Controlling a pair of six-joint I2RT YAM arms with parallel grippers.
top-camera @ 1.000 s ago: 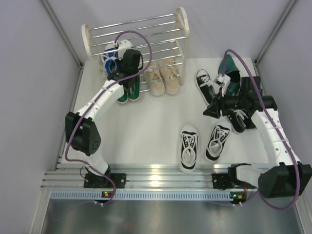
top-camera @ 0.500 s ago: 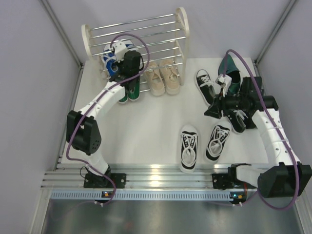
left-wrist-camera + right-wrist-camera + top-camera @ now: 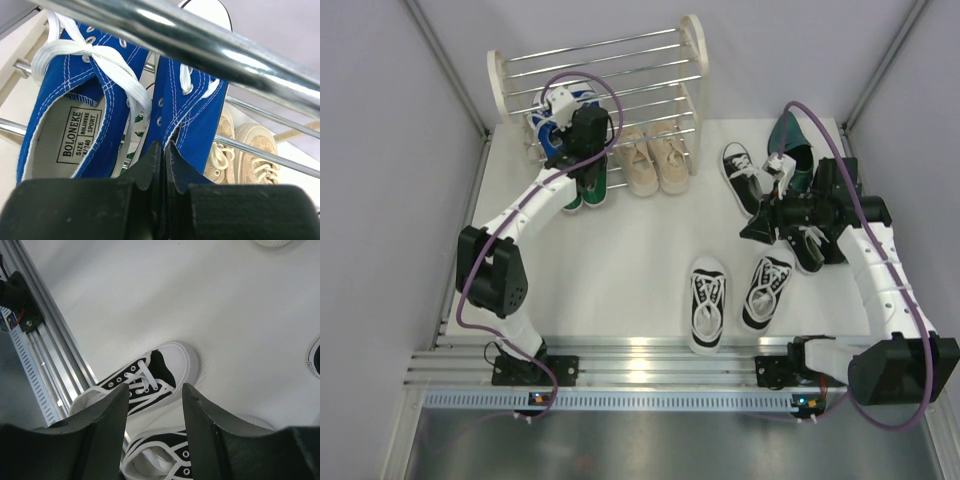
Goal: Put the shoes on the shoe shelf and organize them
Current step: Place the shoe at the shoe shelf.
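Filling your top view is the flat white table (image 3: 620,250). At its back, left of centre, stands the shoe shelf (image 3: 498,82), thin glossy chrome rods between rounded cream panels. Beige sneakers (image 3: 655,160) and green sneakers (image 3: 586,186) sit side by side at its base. Your left gripper (image 3: 161,150) reaches in among the rods, its black fingers pinched shut on the stitched canvas heel edge of a blue sneaker (image 3: 195,110) lying on the rods. Your right gripper (image 3: 155,390) hangs with fingers apart and empty above a black-and-white sneaker (image 3: 172,360), smooth rubber toe cap showing, on the table.
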